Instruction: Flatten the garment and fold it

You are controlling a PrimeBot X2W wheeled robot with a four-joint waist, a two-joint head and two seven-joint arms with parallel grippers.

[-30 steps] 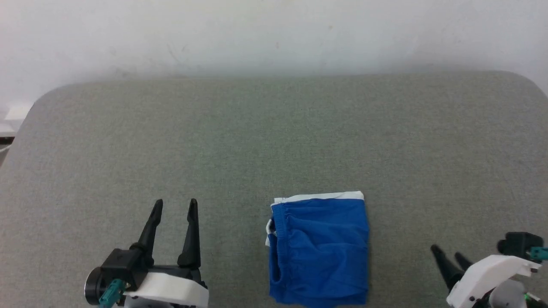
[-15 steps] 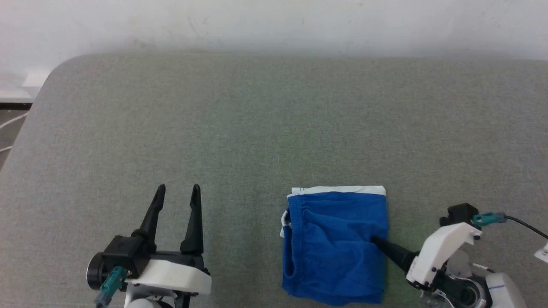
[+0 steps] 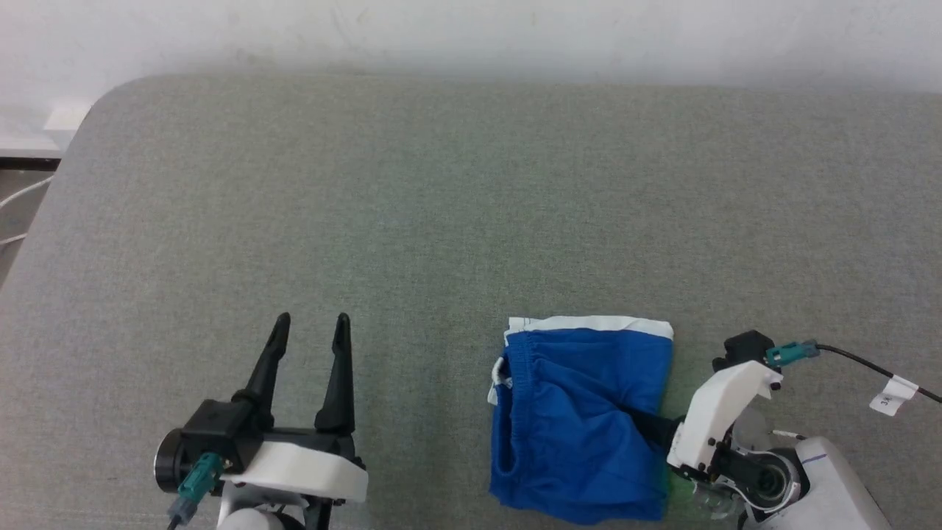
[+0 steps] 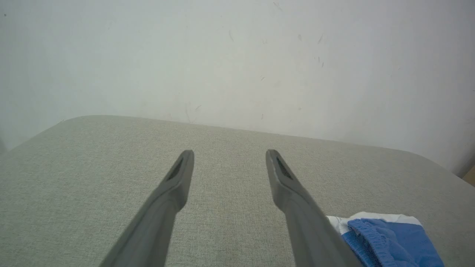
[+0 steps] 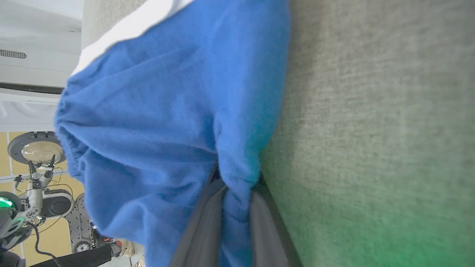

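Observation:
The garment [image 3: 574,419], bright blue shorts with a white band along the far edge, lies folded in a rough square at the front of the grey padded table [image 3: 441,184]. My right gripper [image 3: 646,425] reaches in from the right and is shut on the garment's right edge. In the right wrist view the blue fabric [image 5: 167,111] bunches into a pinched fold between the two dark fingers [image 5: 202,226]. My left gripper [image 3: 313,322] hovers open to the left of the garment, apart from it. Its spread fingers [image 4: 174,181] point at the far wall, with the garment [image 4: 389,241] at lower right.
A white wall runs behind the table's far edge [image 3: 471,77]. The table's rounded left corner [image 3: 96,110] drops off to the floor. A black cable with a white tag [image 3: 890,394] trails from my right wrist. Another machine [image 5: 37,200] stands beyond the table.
My right gripper has come in from the right to the garment's right edge and closed on it, bunching the fabric. The head camera has shifted. The left gripper stays open in place.

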